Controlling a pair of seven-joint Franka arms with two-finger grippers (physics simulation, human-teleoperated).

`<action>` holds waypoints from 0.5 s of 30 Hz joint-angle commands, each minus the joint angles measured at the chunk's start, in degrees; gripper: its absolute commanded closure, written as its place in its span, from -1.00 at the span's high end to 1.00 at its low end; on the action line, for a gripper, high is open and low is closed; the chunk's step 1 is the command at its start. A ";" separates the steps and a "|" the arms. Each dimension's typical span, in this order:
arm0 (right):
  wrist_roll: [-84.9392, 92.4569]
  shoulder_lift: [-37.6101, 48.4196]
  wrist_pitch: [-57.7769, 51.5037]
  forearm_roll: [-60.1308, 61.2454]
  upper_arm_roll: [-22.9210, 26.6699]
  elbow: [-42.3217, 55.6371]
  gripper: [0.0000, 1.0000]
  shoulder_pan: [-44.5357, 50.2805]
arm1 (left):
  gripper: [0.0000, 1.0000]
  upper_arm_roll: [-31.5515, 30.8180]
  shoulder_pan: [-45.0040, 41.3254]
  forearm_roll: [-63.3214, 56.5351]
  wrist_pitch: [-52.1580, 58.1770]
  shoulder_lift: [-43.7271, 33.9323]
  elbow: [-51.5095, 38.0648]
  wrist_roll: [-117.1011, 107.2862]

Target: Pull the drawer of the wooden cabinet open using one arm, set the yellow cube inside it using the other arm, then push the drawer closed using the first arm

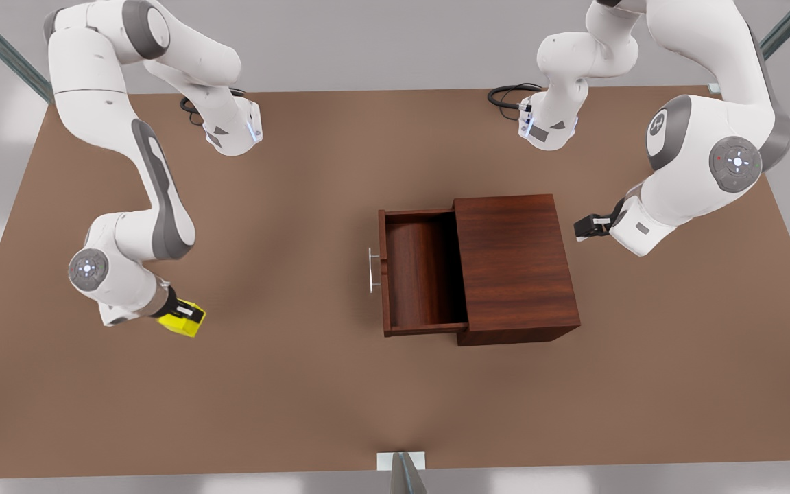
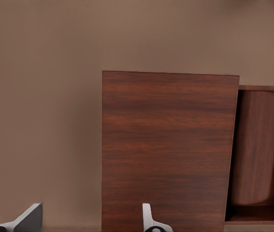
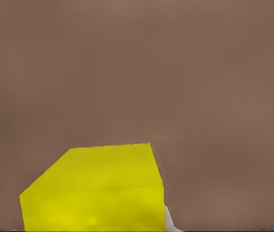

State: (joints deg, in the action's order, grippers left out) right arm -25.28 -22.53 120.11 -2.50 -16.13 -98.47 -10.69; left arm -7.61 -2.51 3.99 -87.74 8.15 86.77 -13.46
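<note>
Fingers of the right gripper (image 1: 188,318) clamp the cube (image 1: 182,319), seemingly just above the table (image 1: 299,384), well apart from the open drawer (image 1: 417,274). Left gripper (image 1: 585,226) waits spread behind the cabinet (image 1: 515,264). A shallow grip could drop the cube in transit.

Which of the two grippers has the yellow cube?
The right gripper, on the front view's left, is at the yellow cube. The left gripper, open and empty, waits behind the cabinet, far from the cube.

The cabinet (image 1: 515,264) is concealing the rear of the drawer (image 1: 419,271). The right end effector (image 1: 186,317) is covering part of the yellow cube (image 1: 179,322), whose lower portion the right wrist view's edge is cropping.
</note>
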 commanded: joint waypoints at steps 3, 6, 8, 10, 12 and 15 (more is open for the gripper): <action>-24.46 -1.28 -22.11 1.97 -1.89 12.50 0.10 7.60 | 1.00 -0.03 0.05 -0.04 0.47 -0.06 -0.03 0.54; -35.62 -6.29 -27.91 1.88 -1.80 22.53 0.10 14.99 | 1.00 -0.03 -0.13 -1.00 0.47 -0.06 -0.03 0.54; -42.57 -10.16 -31.26 2.58 -1.80 30.00 0.10 20.52 | 1.00 -0.03 -0.22 -1.00 0.47 -0.06 -0.03 0.54; -47.32 -12.53 -31.26 2.58 -1.36 33.69 0.10 24.22 | 1.00 -0.03 -0.13 -1.18 0.47 -0.06 -0.03 0.72; -51.53 -13.94 -31.26 2.59 -1.19 36.07 0.10 28.08 | 1.00 -0.03 -0.13 -1.18 0.56 -0.06 -0.03 0.72; -59.01 -17.81 -29.94 2.67 -1.19 40.90 0.11 34.76 | 1.00 -0.03 -0.13 -1.18 0.56 -0.06 0.06 0.37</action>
State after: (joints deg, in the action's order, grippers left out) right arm -50.05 -39.68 93.30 0.44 -17.30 -58.52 22.85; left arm -7.61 -2.62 2.91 -87.29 8.15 86.86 -13.15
